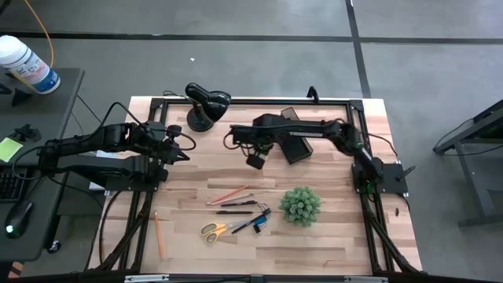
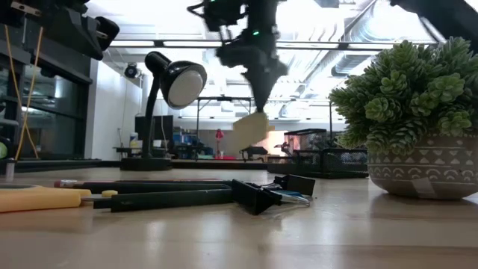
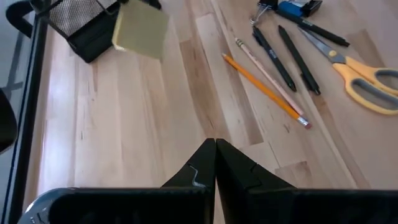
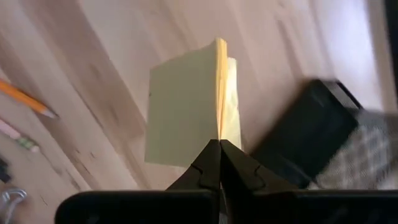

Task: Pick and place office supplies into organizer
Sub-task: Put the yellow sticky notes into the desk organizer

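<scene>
Pinched shut, the right gripper's dark fingers [image 4: 219, 163] clamp the lower edge of a pale yellow square sticky-note pad [image 4: 189, 112] in the right wrist view; the pad stands edge-on ahead of the jaws, its leaves splayed a little. Just beyond and to one side of it lies the black mesh rectangular organizer [image 4: 329, 143], blurred but clearly near.

From the high view, the right gripper [image 1: 255, 160] hangs over the wooden slatted table [image 1: 196, 177] at the end of its outstretched arm, with the organizer [image 1: 292, 141] just beside it, back toward that arm's base. So the carrying arm is the nearer one, and my judgement is that the coming move is a short pull-back and lowering into the tray. The left gripper [image 1: 174, 143] waits near the table's left edge beside a black domed desk lamp [image 1: 206, 106]. Still loose on the table are the orange wooden pencils [image 1: 229, 194], thin black pens [image 1: 236, 207] and yellow-handled scissors [image 1: 214, 231], with a round green spiky plant [image 1: 300, 204] close by.

At table level in the low view, the pad [image 2: 250, 128] hangs in the air under the right gripper [image 2: 258, 101], well clear of the wood, with the pens [image 2: 172, 196] lying across the foreground.

Through the left wrist view, the left gripper's fingers [image 3: 215, 163] are closed on nothing, and the pad [image 3: 142, 28] shows just beside the organizer's mesh wall [image 3: 81, 18], not yet inside it. Whether the pad sits over the tall compartment or the low tray I cannot tell.
</scene>
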You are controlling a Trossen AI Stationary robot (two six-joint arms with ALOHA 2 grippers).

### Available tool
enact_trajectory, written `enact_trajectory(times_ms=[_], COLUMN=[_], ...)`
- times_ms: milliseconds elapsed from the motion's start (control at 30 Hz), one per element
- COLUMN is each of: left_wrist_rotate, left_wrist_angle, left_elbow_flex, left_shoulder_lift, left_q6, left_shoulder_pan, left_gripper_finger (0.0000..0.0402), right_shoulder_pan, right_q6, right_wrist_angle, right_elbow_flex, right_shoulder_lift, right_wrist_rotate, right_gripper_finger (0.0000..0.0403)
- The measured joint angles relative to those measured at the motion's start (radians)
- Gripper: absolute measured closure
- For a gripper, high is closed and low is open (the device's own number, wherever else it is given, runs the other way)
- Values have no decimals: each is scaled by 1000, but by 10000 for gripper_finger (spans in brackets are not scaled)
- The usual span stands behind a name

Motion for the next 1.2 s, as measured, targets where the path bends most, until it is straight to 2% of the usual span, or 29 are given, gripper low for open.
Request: enact_trajectory(times_ms=[233,433,567,767,900,1200], left_wrist_rotate=[-82,-88,-92,-96,-96,-96], left_wrist_angle=[11,94,126,132,132,131], left_elbow_flex=[0,0,0,0,0,0], left_shoulder_lift=[0,0,0,0,0,0], left_q6=[12,13,25,26,26,25], left_shoulder_pan=[0,0,0,0,0,0], left_gripper_finger=[401,401,401,401,401,401], right_shoulder_pan=[-22,-35,-34,-64,-83,-93], right_q6=[152,333,418,452,497,535], right_wrist_angle=[149,311,316,322,391,437], right_elbow_flex=[-386,-646,-742,-864,-930,-972], right_shoulder_lift=[-263,-453,-548,-637,-658,-661], right_wrist_rotate=[31,-25,-11,-11,-39,24], right_gripper_finger=[403,403,403,403,403,403])
